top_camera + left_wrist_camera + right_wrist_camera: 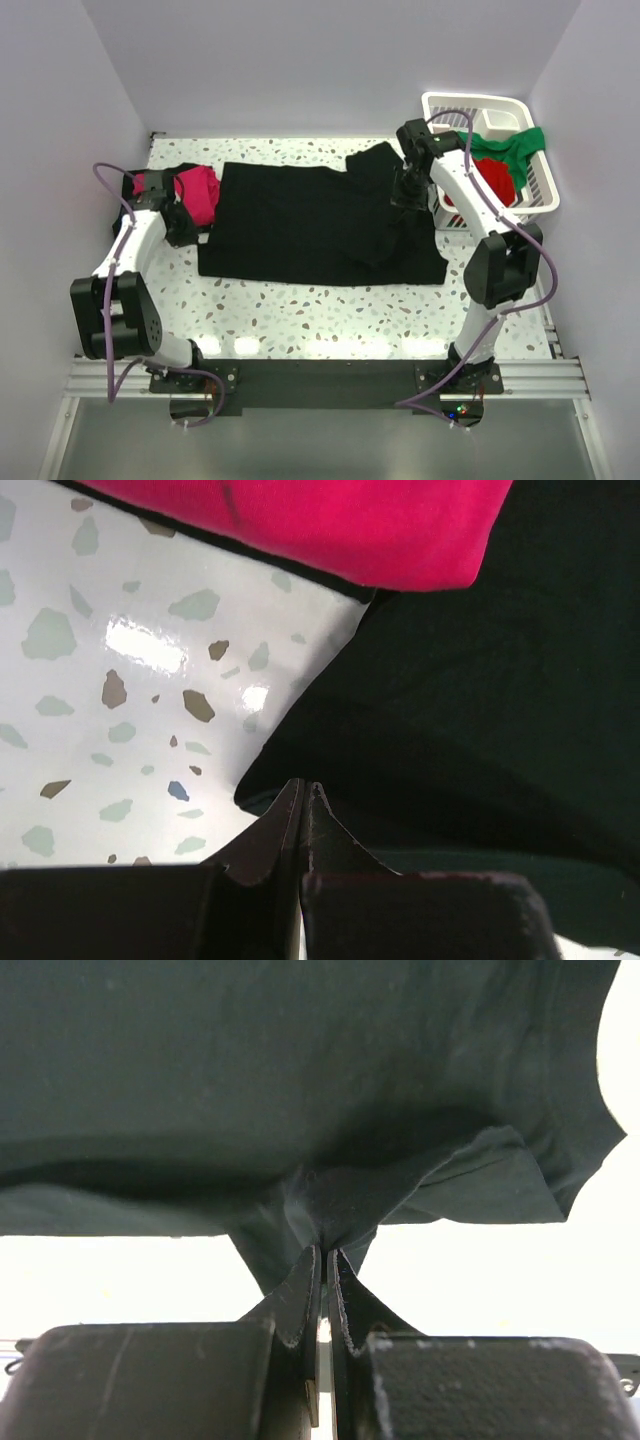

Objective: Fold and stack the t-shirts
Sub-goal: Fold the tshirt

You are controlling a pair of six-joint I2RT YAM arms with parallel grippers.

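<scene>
Both jaws closed — right on black t-shirt, left at its hem

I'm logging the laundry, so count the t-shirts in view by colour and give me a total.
Black t-shirt: 1
Magenta-pink t-shirt: 1
Red t-shirt: 1
Green t-shirt: 1
Total: 4 in clear view. A dark edge under the pink one may be another shirt; I cannot tell.
</scene>
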